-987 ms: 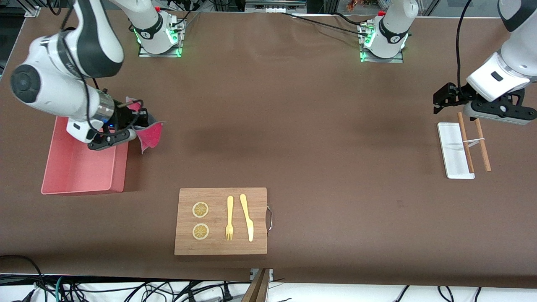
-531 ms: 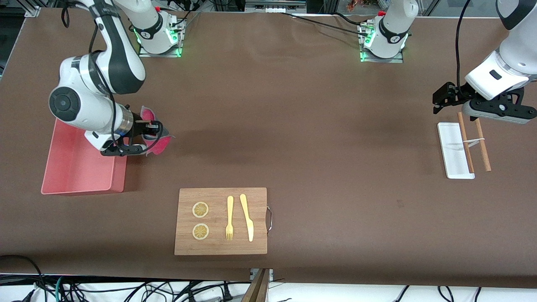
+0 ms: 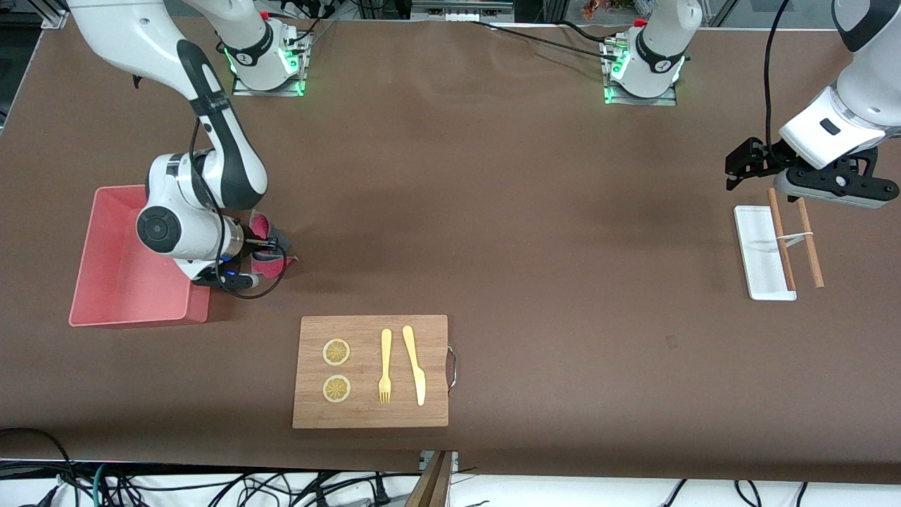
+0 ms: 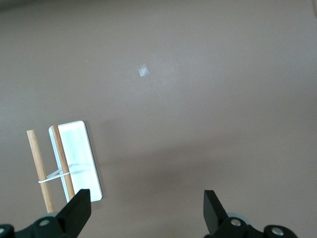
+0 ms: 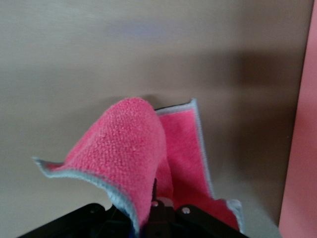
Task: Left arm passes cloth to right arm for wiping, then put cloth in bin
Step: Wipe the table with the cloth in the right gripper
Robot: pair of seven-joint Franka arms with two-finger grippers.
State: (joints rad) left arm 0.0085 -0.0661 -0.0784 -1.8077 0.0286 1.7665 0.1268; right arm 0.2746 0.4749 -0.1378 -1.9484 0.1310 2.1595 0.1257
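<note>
My right gripper (image 3: pixel 262 248) is shut on the crimson-pink cloth (image 3: pixel 268 244), low over the brown table right beside the pink bin (image 3: pixel 112 282), on the side toward the table's middle. In the right wrist view the cloth (image 5: pixel 143 148) folds up over the closed jaws and drapes onto the table, with the bin's wall (image 5: pixel 299 148) at the edge. My left gripper (image 3: pixel 750 165) is open and empty, up in the air over the table beside the small white tray, at the left arm's end. Its black fingertips (image 4: pixel 79 210) show wide apart in the left wrist view.
A wooden cutting board (image 3: pixel 371 371) with two lemon slices, a yellow fork and a yellow knife lies near the front edge. A white tray (image 3: pixel 760 253) with a pair of banded wooden chopsticks (image 3: pixel 792 236) lies at the left arm's end; the tray also shows in the left wrist view (image 4: pixel 81 158).
My right arm has swung down and toward the table's middle, bringing the cloth from above the bin's edge down to the table beside the bin. The left arm has stayed still.
</note>
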